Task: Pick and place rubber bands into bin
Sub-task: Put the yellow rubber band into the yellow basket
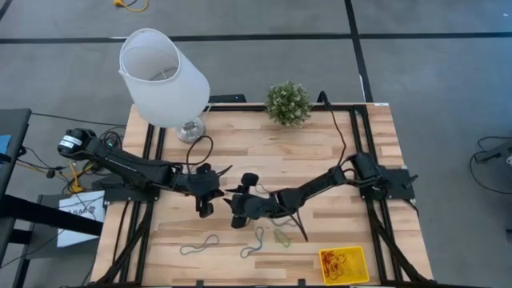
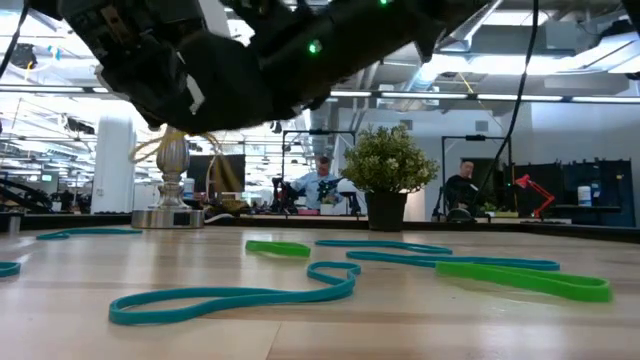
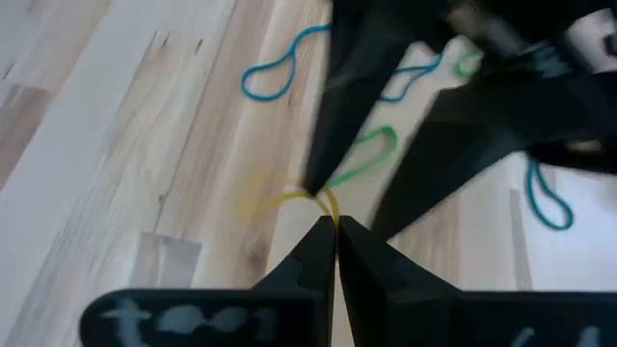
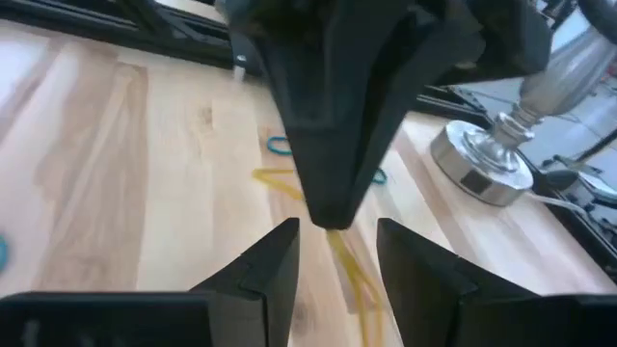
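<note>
My left gripper [image 3: 334, 227] is shut on a yellow rubber band [image 3: 289, 198] above the table's middle [image 1: 218, 196]. My right gripper [image 4: 335, 241] is open and faces it [image 1: 237, 208]. Its two fingers stand on either side of the left gripper's tip and the band [image 4: 352, 275]; whether they touch the band I cannot tell. Grey-blue bands [image 1: 200, 246] [image 1: 254, 244] and a green band [image 1: 282, 237] lie flat on the wood near the front edge. The yellow bin [image 1: 344, 264] sits at the front right with red and yellow bands in it. My left gripper pinches the yellow band at one spot on its loop [image 3: 326, 204], between its two fingertips. The fingers slant down from the table's left side. The rest of the band hangs slack below and past the fingertips [image 4: 280, 183].
A lamp with a white shade [image 1: 164, 76] and a metal foot [image 1: 190, 130] stands at the far left. A small potted plant [image 1: 288, 102] is at the far middle. Black cables run along the table's frame. People sit in the room beyond [image 2: 320, 185].
</note>
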Tool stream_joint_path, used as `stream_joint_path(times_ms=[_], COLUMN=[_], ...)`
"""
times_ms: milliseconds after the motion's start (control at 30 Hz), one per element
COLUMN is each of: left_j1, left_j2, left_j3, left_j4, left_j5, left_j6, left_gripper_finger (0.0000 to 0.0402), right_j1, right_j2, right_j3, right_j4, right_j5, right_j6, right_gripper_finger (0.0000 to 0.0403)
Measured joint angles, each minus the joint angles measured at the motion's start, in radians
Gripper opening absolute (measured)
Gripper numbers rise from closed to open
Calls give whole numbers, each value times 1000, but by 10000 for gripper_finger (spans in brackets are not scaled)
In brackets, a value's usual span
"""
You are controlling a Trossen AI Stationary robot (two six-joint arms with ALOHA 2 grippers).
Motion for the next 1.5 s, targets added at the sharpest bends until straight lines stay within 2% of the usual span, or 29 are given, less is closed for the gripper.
stream_joint_path(times_ms=[167,433,567,867,1033,1500], left_j1=[-2,-2,-2,-2,-2,-5], left_j2=[-1,-1,-2,-2,-2,-29], left_j3=[0,1,2,2,2,2], left_j4=[-5,55,66,33,33,60], left_j5=[-4,30,38,37,37,34], left_j6=[-5,-4,0,-1,-1,-15], left_gripper_finger=[0,0,0,0,0,0], right_j1=[-1,-32,-53,-38,-39,-35], right_j2=[-4,3,3,3,3,3], right_j3=[3,2,2,2,2,1], right_j4=[-69,-63,-65,-74,-75,-88], right_j5=[-2,-31,-100,-132,-132,-101], right_j6=[12,46,87,116,116,168], right_gripper_finger=[135,133,126,71,11,2])
